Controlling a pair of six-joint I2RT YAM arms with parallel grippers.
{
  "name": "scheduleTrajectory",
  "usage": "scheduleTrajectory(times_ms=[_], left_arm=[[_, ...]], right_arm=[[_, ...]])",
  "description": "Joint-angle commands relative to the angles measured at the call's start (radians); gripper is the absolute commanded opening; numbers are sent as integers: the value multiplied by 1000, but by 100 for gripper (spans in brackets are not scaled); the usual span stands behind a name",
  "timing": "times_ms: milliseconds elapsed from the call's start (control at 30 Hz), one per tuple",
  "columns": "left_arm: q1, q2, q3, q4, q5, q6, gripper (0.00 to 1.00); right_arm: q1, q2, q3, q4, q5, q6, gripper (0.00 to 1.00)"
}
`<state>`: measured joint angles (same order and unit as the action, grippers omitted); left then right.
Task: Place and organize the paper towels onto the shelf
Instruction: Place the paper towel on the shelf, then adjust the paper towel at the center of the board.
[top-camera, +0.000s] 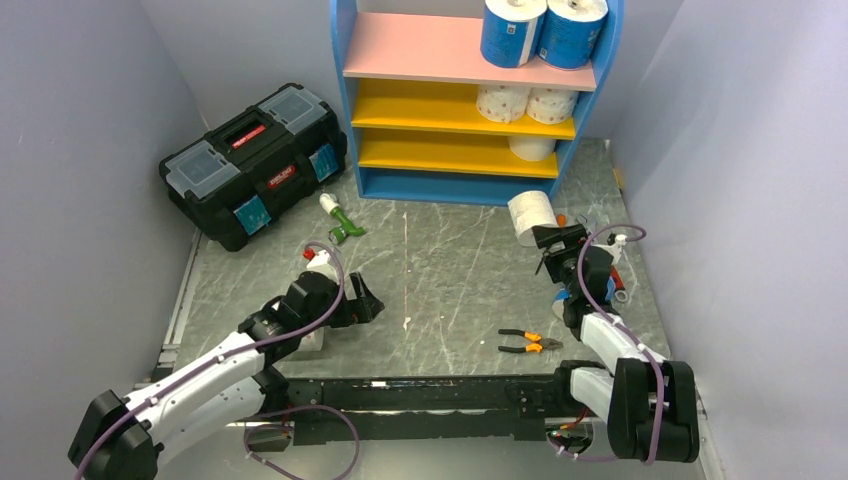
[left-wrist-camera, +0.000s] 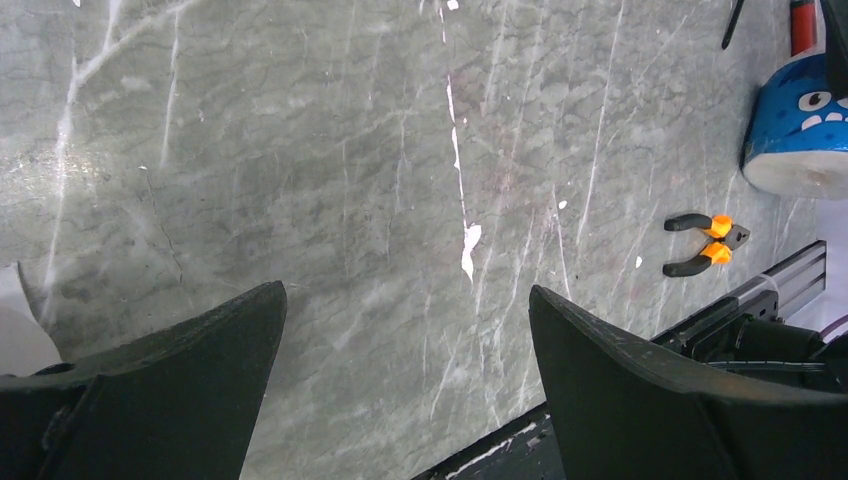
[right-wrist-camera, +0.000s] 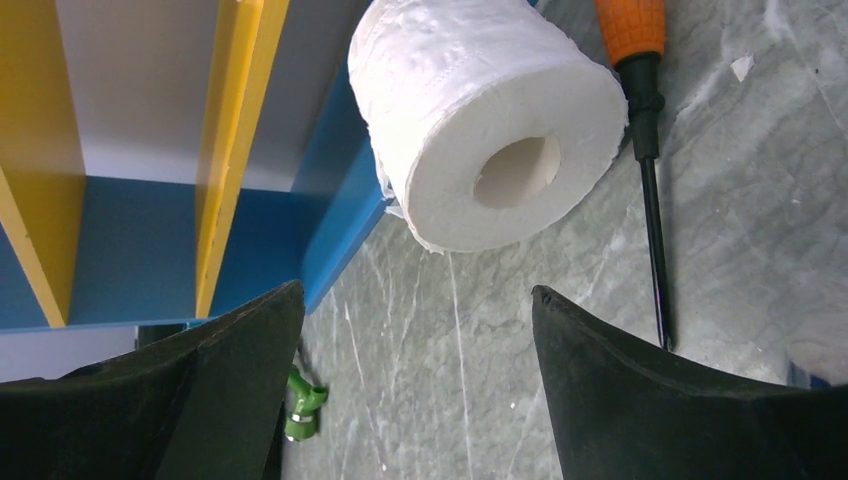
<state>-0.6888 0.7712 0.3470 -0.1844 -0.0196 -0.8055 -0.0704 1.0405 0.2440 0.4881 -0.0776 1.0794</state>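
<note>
1. The right claw (right-wrist-camera: 415, 290) is open, its 2 fingers spread with nothing between them, pointing at the right front corner of the shelf (top-camera: 452, 187).
2. Just past its fingertips a plain white roll (right-wrist-camera: 490, 130) lies on its side on the tabletop (top-camera: 450, 270), close against the shelf's blue base. Its cardboard core faces the claw. Whether roll and base touch cannot be told.
3. An orange-handled screwdriver (right-wrist-camera: 645, 120) lies just beside that roll, on the side away from the shelf.
4. The left claw (left-wrist-camera: 405, 288) is also open and holds nothing. It hangs over bare tabletop, well in front of the shelf and toward its left.
5. On the shelf, all at the right end:
   - 2 blue-wrapped rolls (top-camera: 512, 30) stand on the pink top board.
   - 2 pink-dotted rolls (top-camera: 502, 103) sit on the upper yellow board.
   - 1 white roll (top-camera: 532, 147) sits on the lower yellow board.
6. Orange-handled pliers (top-camera: 528, 343) lie well in front of the shelf.
7. A black toolbox (top-camera: 255, 165) sits to the shelf's left.
</note>
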Motion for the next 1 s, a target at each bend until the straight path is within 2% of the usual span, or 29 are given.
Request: scheduleTrajectory(times_ms=[0,300,533,967], left_arm=[[-2,10,6,40,10,17,98],[-2,38,16,46,10,23,98],[-2,51,14,64,25,20,98],[-3,-14,9,20,23,30,98]], right_arm=[[-6,30,7,105,30,58,85],[3,-16,90,-47,100,33,89],[77,-64,173,-202,182,-10,93],[100,72,172,-108,227,27,93]])
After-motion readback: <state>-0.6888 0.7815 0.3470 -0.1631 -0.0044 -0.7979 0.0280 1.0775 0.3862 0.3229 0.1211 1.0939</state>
